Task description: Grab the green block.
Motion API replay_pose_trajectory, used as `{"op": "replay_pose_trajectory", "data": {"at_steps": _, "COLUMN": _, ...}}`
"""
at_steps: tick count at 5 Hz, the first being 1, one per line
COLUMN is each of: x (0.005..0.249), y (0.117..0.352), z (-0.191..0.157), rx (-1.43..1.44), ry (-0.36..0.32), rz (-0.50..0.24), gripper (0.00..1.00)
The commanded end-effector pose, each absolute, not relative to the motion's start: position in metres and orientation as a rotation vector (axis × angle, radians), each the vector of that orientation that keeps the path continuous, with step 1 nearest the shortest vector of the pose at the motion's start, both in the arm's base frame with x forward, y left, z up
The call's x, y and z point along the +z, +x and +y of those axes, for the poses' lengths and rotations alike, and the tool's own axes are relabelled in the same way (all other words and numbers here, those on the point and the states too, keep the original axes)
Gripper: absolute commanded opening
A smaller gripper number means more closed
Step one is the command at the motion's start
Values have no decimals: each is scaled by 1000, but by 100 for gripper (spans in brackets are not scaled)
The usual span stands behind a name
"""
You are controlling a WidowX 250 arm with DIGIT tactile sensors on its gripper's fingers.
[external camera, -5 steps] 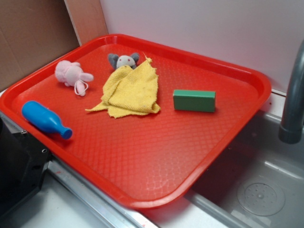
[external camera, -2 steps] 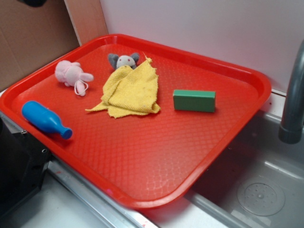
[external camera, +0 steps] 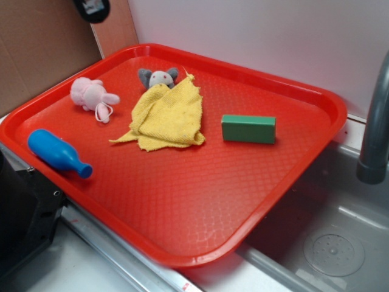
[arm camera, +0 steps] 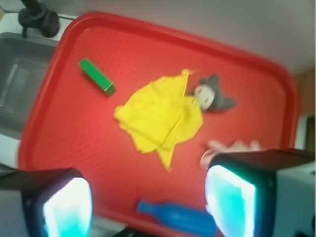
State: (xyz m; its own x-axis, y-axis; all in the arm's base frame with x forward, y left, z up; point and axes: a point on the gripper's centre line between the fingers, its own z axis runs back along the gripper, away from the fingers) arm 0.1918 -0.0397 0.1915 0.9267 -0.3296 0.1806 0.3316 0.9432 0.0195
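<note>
The green block (external camera: 248,129) lies flat on the right half of the red tray (external camera: 182,201), apart from everything else. In the wrist view the green block (arm camera: 97,76) sits far off at the upper left. My gripper (arm camera: 148,197) hangs high above the tray's near-left edge, over the blue bottle, wide open with nothing between its glowing pads (arm camera: 66,207). Only a dark part of the arm (external camera: 92,8) shows at the top left of the exterior view.
A yellow cloth (external camera: 167,117) lies mid-tray, partly over a grey plush toy (external camera: 159,78). A pink plush toy (external camera: 91,94) and a blue bottle (external camera: 58,152) lie at the left. A sink basin (external camera: 331,234) and faucet (external camera: 375,131) are on the right.
The arm has come down into the exterior view at the top left; one second ago it was out of frame. The objects on the tray have not moved.
</note>
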Motion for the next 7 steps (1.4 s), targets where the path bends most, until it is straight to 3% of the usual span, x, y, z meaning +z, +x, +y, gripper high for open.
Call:
{"op": "replay_pose_trajectory", "data": {"at_steps": 1, "x": 167, "y": 225, "z": -71, "rx": -554, "ry": -11, "rz": -205, "gripper": 100}}
{"op": "replay_pose_trajectory", "data": {"at_steps": 4, "x": 108, "y": 260, "z": -108, "rx": -787, "ry": -48, "rz": -164, "gripper": 100}}
{"op": "replay_pose_trajectory", "data": {"at_steps": 7, "x": 48, "y": 282, "z": -118, "rx": -800, "ry": 5, "rz": -33, "gripper": 100}}
